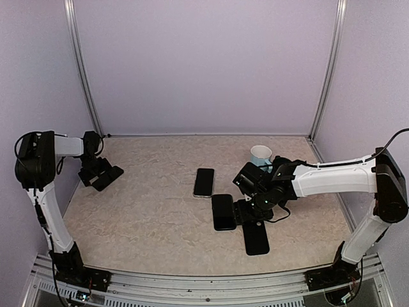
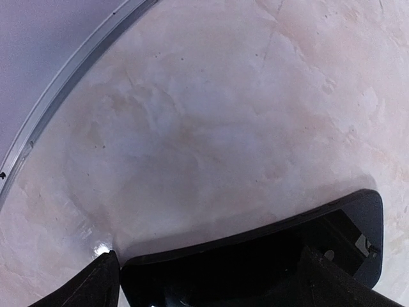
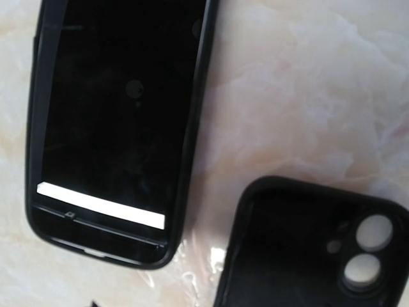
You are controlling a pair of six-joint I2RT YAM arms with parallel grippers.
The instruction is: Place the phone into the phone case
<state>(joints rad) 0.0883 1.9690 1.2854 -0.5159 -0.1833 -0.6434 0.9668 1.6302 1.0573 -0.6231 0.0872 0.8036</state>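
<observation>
Nearest me, one empty phone case lies on the counter, long axis near-to-far. The phone lies parallel just beyond it, to its left and just beside my right tool, whose spread I cannot tell. Farther off are a second phone and one cup; my left tool, fingers spread at another black phone, hangs well apart, so the right arm is nearer.

black phone, black phone case, beige marbled table, pale blue mug

black phone lies flat beside empty black phone case.
</observation>
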